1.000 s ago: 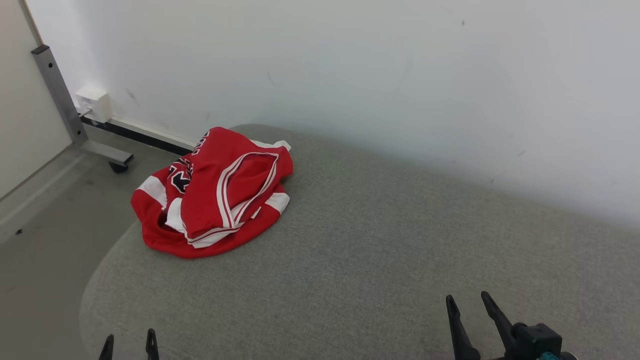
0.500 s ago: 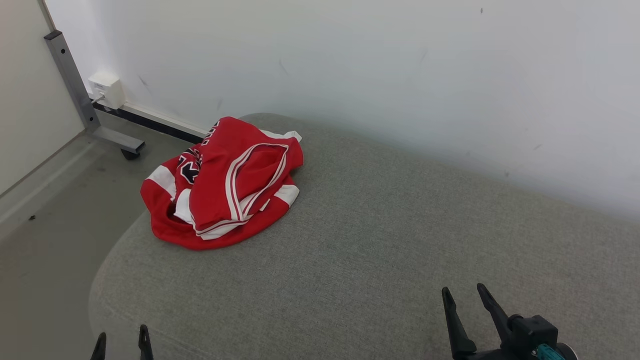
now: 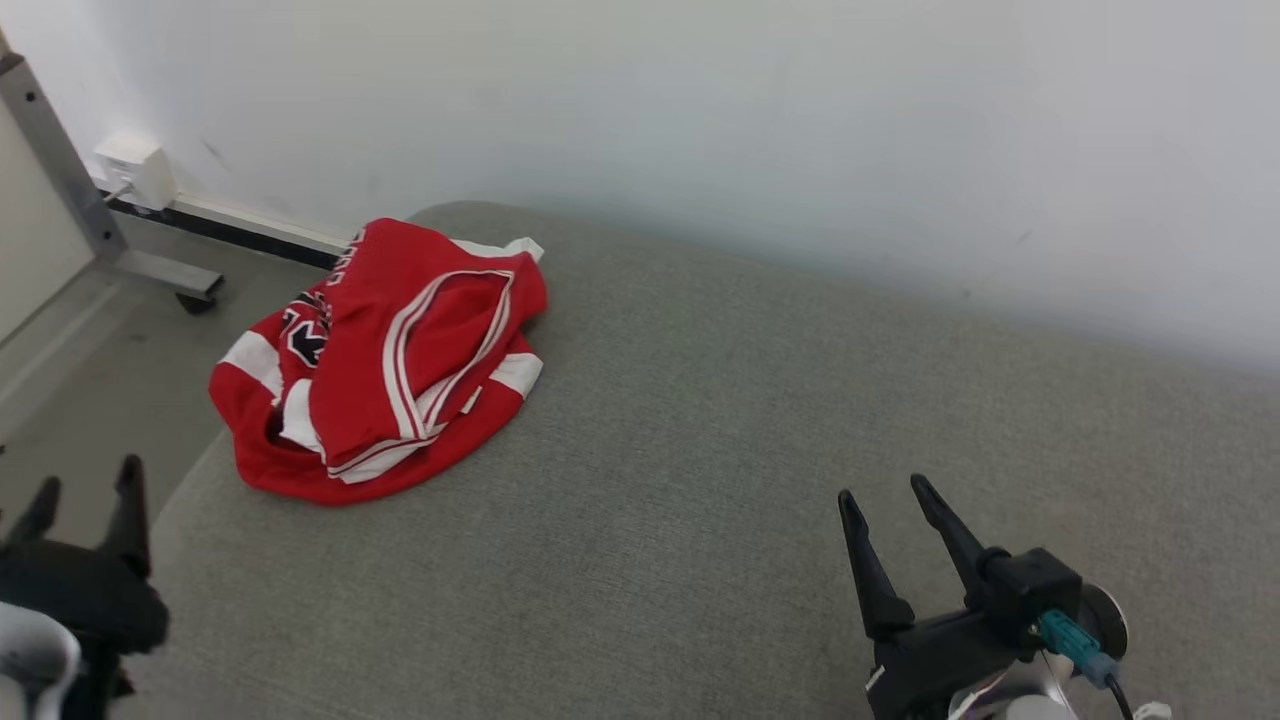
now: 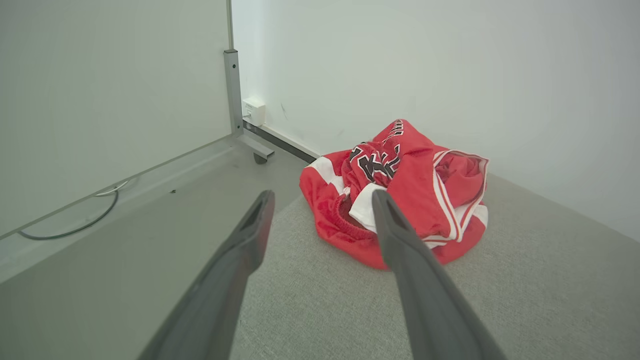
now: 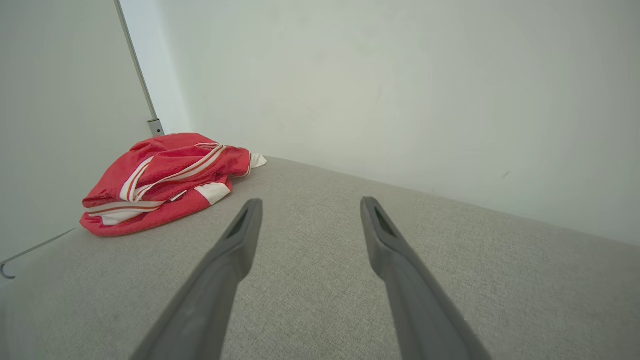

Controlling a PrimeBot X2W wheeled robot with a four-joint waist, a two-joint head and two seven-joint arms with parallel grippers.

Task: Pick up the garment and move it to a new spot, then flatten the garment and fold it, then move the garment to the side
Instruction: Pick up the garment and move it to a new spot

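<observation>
The red and white garment lies crumpled on the grey cushion, at the cushion's far left corner. The left gripper hangs just off the cushion's near left edge, jaws apart and empty. The right gripper is above the cushion's near right area, jaws apart and empty.

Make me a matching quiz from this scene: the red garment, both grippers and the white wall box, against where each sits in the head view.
1. garment
2. left gripper
3. right gripper
4. wall box

A. lower right, jaws open over the cushion
B. upper left, low on the wall
C. lower left, jaws open
D. crumpled at the cushion's left end

Pairs: 1-D, 2-C, 3-A, 4-B
</observation>
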